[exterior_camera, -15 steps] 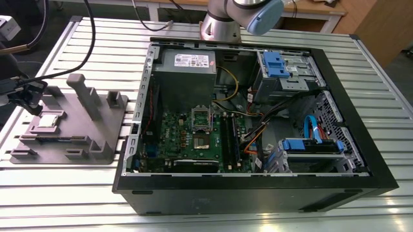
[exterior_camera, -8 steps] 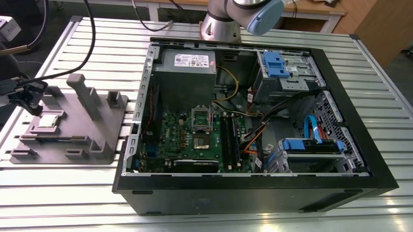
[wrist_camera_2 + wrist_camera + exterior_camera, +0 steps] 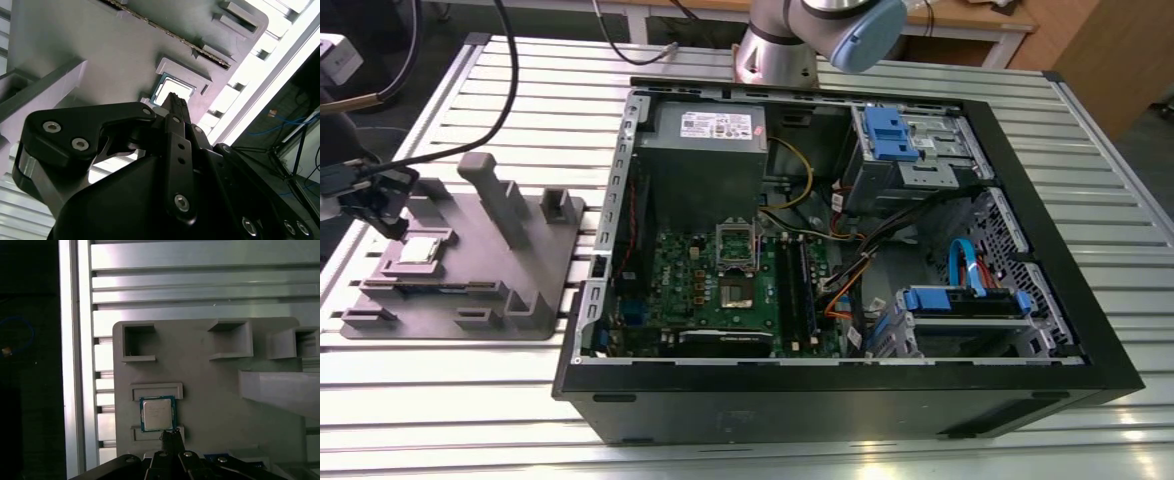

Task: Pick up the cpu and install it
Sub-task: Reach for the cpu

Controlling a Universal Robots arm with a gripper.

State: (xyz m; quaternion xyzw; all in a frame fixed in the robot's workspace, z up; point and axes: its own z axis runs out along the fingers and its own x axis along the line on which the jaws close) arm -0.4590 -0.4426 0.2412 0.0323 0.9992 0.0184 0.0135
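The cpu (image 3: 157, 414) is a small silver-grey square lying flat in a shallow recess of the grey moulded tray (image 3: 210, 385). It also shows in the second wrist view, cpu (image 3: 173, 90), and in the exterior view at the left, cpu (image 3: 420, 249). My gripper (image 3: 170, 436) hangs just above the cpu's edge, apart from it, its narrow black fingertips (image 3: 176, 102) shut together with nothing between them. In the exterior view the gripper (image 3: 387, 225) stands over the tray (image 3: 520, 300) near its left side.
An open computer case (image 3: 854, 400) lies to the exterior view's right of the tray, holding a green circuit board (image 3: 707, 300) with a raised metal socket frame (image 3: 736, 240). Upright posts (image 3: 494, 195) rise from the tray. Everything rests on a ribbed aluminium table (image 3: 454, 400).
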